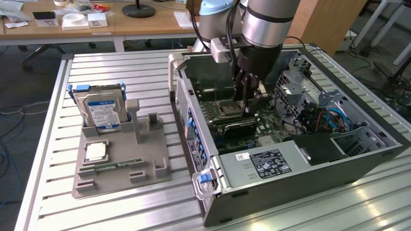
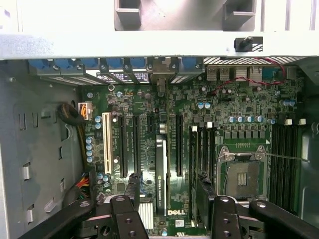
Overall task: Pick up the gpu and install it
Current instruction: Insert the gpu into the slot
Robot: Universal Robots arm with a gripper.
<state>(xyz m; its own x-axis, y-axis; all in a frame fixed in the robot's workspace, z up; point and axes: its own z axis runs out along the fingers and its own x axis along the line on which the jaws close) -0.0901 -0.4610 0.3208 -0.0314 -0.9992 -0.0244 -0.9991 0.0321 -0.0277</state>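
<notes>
Hovering fingers (image 2: 167, 199) — one seated gpu (image 2: 160, 174)

Hard drive (image 1: 103, 111) upright in grey holder (image 1: 122, 168); open computer case (image 1: 308, 168) beside it.

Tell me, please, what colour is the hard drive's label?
Blue and white, clearest in the exterior view.

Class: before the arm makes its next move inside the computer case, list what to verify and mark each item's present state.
1. Gripper open, fingers either side of the graphics card: ok.
2. Card standing upright on the motherboard: ok.
3. Card pressed fully into its slot: cannot tell.
4. Computer case side open: ok.
5. Hard drive in its holder, apart from the arm: ok.
</notes>
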